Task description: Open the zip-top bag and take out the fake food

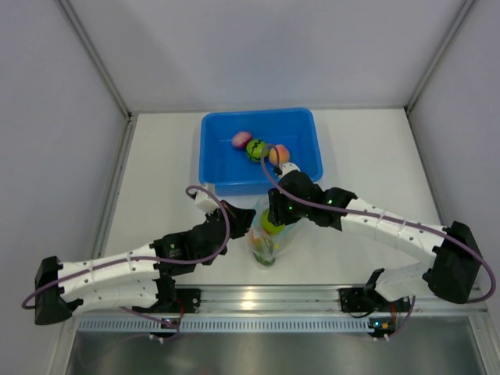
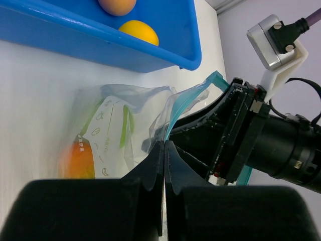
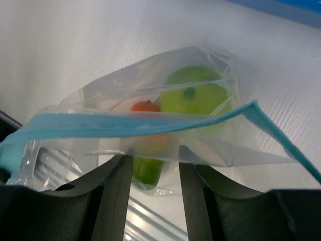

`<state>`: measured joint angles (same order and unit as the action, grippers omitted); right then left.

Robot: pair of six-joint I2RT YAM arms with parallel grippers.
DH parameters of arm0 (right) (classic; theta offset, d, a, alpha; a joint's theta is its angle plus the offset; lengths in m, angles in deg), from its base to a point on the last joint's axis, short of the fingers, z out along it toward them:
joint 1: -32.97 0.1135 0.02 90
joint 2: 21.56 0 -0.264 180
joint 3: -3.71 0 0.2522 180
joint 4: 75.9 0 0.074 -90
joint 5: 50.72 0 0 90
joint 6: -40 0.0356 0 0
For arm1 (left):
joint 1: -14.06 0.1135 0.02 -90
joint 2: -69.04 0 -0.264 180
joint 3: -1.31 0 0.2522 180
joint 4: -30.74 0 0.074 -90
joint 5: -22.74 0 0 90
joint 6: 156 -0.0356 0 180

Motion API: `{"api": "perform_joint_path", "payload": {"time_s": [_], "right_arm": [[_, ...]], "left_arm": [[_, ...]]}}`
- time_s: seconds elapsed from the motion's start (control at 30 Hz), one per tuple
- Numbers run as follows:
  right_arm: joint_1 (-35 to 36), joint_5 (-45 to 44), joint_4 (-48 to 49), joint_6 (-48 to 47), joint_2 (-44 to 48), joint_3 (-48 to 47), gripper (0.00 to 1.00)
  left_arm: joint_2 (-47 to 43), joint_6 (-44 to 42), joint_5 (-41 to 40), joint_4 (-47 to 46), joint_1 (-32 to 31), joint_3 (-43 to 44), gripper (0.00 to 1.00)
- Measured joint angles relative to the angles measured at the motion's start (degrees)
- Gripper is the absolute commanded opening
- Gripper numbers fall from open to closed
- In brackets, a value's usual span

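Tabletop, top external view: the zip-top bag [image 1: 268,238] stands on the table [image 1: 156,164] just in front of the blue tub [image 1: 219,156], between the two arms; the left gripper [image 1: 241,228] meets it from the left and the right gripper [image 1: 275,217] comes over its mouth from above; a lime-green fruit [image 1: 272,223] shows through the film; four pieces of fake food [image 1: 255,148] lie in the tub, so removal is judged partly done.

Left wrist view: the left gripper [image 2: 164,146] has its jaws closed flat together, the bag's film running into the seam at their tips; judged a pinch on one lip, there to anchor the bag and keep the mouth spread; the teal zipper strip [image 2: 188,103] curves round the right gripper's black body, which suggests that gripper sits in the mouth; an orange fruit [image 2: 77,160] lies low in the bag, apart from both sets of jaws.

Right wrist view: the right gripper [image 3: 155,165] has its jaws parted by a moderate gap, nothing visibly clamped; the zipper strip crosses just beyond the fingertips; the lime-green fruit and the orange fruit lie further in, beyond the strip, the green one right of the jaw line; a lower green piece sits in line with the gap; contact cannot be told.
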<state>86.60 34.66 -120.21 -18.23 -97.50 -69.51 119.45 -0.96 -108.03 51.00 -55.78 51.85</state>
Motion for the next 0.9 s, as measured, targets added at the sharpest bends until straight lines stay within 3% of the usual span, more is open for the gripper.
{"api": "perform_joint_path", "payload": {"time_s": [0.47, 0.9], "right_arm": [[1.9, -8.94, 15.34, 5.35, -2.1, 6.34, 0.52], [2.95, -13.6, 19.02, 5.09, -11.93, 6.6, 0.74]], "left_arm": [[-0.07, 0.02, 0.46, -0.09, 0.0, 0.94, 0.0], [-1.18, -0.04, 0.44, -0.02, 0.07, 0.92, 0.0]]}}
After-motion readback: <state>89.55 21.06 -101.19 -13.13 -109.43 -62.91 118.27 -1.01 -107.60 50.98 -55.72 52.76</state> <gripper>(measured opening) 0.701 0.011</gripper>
